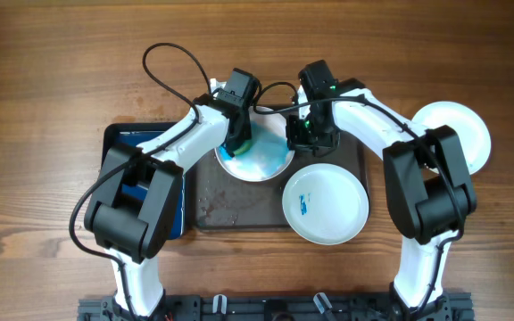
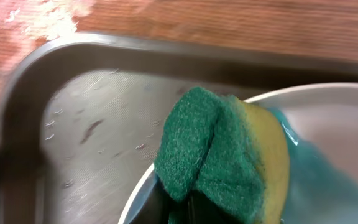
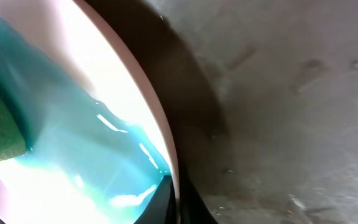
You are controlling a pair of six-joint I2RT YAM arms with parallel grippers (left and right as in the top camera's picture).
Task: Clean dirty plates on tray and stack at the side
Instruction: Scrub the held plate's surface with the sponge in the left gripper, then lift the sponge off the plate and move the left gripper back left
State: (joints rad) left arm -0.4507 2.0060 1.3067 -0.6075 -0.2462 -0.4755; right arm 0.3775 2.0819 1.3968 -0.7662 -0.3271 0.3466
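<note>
A white plate (image 1: 266, 160) smeared with teal liquid sits tilted at the back of the dark tray (image 1: 230, 209). My left gripper (image 1: 239, 138) is shut on a green and yellow sponge (image 2: 222, 155) pressed on this plate's left part (image 2: 340, 124). My right gripper (image 1: 303, 135) is shut on the plate's right rim (image 3: 163, 143). The teal smear (image 3: 86, 155) covers much of the plate. A second white plate (image 1: 326, 203) with a small blue smear lies at the tray's right front. A third white plate (image 1: 458, 134) lies on the table at the right.
A dark blue tray (image 1: 125, 143) lies left of the brown tray, partly under my left arm. The brown tray's bare floor (image 2: 92, 143) shows scratches and specks. Wooden table (image 1: 52, 80) lies all around.
</note>
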